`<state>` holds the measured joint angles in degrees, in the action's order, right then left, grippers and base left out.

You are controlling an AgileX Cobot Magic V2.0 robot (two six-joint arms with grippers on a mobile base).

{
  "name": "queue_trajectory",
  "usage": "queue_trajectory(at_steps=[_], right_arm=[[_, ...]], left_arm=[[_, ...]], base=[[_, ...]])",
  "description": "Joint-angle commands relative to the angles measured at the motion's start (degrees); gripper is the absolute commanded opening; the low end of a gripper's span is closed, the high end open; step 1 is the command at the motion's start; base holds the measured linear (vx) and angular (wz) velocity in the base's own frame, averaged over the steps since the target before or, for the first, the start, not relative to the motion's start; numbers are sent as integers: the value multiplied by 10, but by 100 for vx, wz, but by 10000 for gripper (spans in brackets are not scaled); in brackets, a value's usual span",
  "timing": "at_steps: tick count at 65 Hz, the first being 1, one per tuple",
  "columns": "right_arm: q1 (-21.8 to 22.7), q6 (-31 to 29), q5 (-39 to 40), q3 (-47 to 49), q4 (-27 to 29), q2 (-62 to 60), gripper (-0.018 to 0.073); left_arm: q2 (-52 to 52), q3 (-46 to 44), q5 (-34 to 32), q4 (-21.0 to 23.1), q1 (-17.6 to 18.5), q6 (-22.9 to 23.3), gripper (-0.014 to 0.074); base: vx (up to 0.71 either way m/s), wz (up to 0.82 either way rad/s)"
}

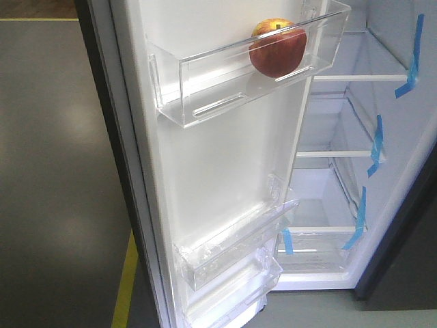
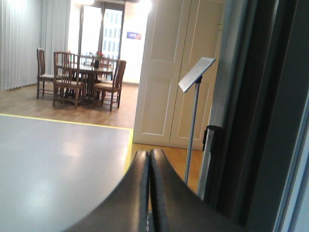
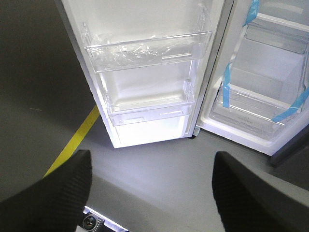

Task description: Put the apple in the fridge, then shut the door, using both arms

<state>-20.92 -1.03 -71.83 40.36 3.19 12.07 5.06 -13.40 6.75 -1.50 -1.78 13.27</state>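
- Red apple [image 1: 278, 49] resting in top clear bin [image 1: 205, 102] of open door [image 1: 218, 171].
- Fingers of left gripper [image 2: 148, 157] pressed together.
- Fingers of right gripper [image 3: 150, 166] spread wide above floor [image 3: 159, 142].

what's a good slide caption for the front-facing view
Apple sits in the upper clear bin of the open fridge door.

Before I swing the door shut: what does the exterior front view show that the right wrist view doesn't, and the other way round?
Front view only: the apple sitting in the top bin of the door, plus the upper shelves inside the fridge. Right wrist only: the right claw, open and empty, above the floor in front of the door's bottom edge. Both: the open door's two lower bins, the blue tape strips and the yellow floor line.
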Motion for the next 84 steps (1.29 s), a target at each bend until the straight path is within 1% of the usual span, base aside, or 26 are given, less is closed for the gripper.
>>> queue_trajectory(at_steps=[1,7,10,19,35,38,42,50,59,64,84], right_arm=[[2,0,33,12,1,8,497],[2,0,33,12,1,8,497],[2,0,32,12,1,8,497],[2,0,30,12,1,8,497],[2,0,30,12,1,8,497],[2,0,30,12,1,8,497],[2,0,30,12,1,8,497],[2,0,30,12,1,8,497],[2,0,30,12,1,8,497],[2,0,30,12,1,8,497],[2,0,30,12,1,8,497]], left_arm=[[59,-71,1,4,0,5,-6],[109,-132,44,4,0,3,-6],[141,-161,63,4,0,-12,-6],[227,-250,126,4,0,-77,-6],[388,-399,254,6,0,-118,-6],[415,-423,275,15,0,-126,-6],[454,-451,295,40,0,-148,-6],[534,-498,307,105,0,-221,-6],[607,-539,309,150,0,-266,-6],[648,-563,306,155,0,-281,-6],[780,-669,304,155,1,-291,-6]], base=[[0,0],[0,0],[0,0],[0,0],[0,0],[0,0],[0,0],[0,0],[0,0],[0,0],[0,0]])
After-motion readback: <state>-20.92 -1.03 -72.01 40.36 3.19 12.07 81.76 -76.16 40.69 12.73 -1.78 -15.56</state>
